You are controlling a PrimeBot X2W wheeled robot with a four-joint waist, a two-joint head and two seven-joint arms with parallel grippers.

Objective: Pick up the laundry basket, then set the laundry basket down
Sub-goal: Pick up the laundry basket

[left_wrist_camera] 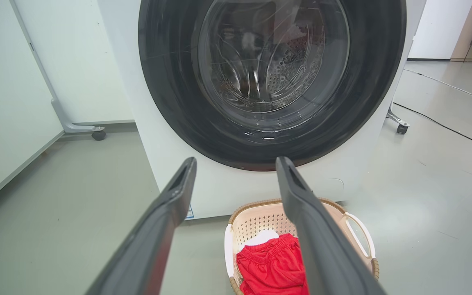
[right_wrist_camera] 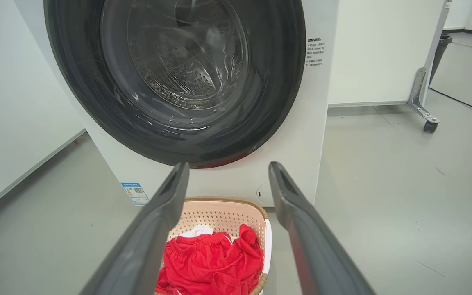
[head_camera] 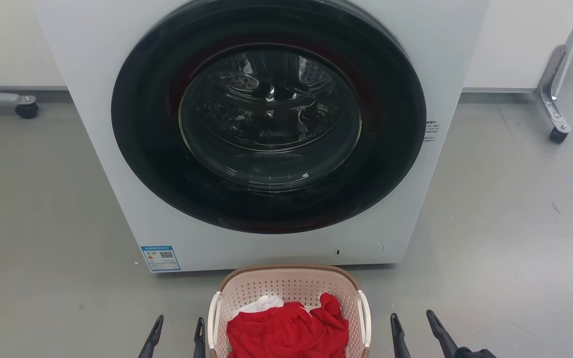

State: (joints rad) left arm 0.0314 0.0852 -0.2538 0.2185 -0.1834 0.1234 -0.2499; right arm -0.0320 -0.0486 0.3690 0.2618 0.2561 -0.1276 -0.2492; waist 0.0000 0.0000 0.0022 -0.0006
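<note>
Laundry basket (head_camera: 291, 284) standing on the grey floor (head_camera: 43, 223), directly in front of a white front-loading washer (head_camera: 92, 74). The basket's far brown rim lies close to the foot of the machine, and its near end is cut off by the lower edge of the head view. Inside lies a crumpled red garment (head_camera: 286, 333) with a white cloth (head_camera: 261, 303) showing behind it. The washer's round dark door (head_camera: 269, 114) is closed, with the perforated drum visible through the glass; a small blue label (head_camera: 160, 257) sits at the lower left corner of the front panel.

The left gripper (head_camera: 179, 323) is at the basket's left side with its two dark fingers spread apart and nothing between them. Its inner finger is just beside the white left handle (head_camera: 213, 318); whether they touch cannot be told. The right gripper (head_camera: 412, 318) is likewise spread wide and empty, its inner finger near the white right handle (head_camera: 364, 313) but clearly apart from it. In each wrist view the fingers point toward the lower part of the washer door, with the basket low between or beneath them.

Castered metal legs (head_camera: 557, 119) of white partition panels stand on the floor on either side of the washer
</note>
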